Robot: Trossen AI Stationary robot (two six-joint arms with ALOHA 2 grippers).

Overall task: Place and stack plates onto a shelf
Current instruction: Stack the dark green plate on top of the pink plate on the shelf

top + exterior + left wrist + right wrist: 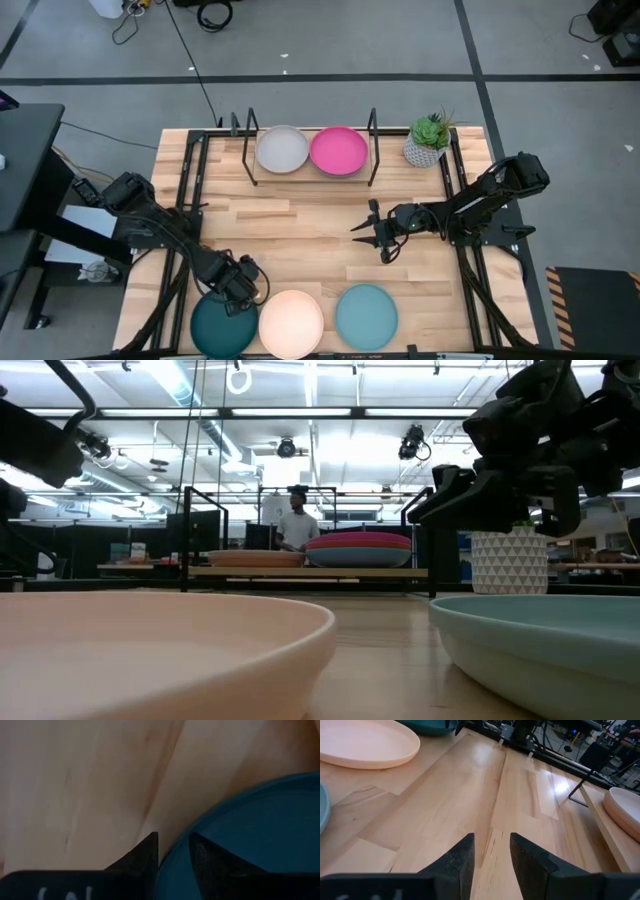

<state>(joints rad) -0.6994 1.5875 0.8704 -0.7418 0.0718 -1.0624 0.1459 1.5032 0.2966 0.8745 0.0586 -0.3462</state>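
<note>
My left gripper is at the table's near left, down on the far rim of the dark teal plate, which lies flat on the table. The cream plate and the light blue plate lie beside it along the near edge. On the shelf at the far side sit a grey-topped stack and a pink-topped stack. My right gripper hovers over bare wood right of centre, slightly open and holding nothing. My left gripper is part open astride the dark teal plate's rim, not yet gripping it, on the plate's far side. One finger stands outside over the wood and the other inside over the plate's well. The fingers point almost straight down. The plate lies flat on the table.
A potted plant stands at the far right, beside the shelf. Black frame rails run along the table's left and right sides. A person shows in the room beyond the table. Bare wood lies between the shelf and the near plates.
</note>
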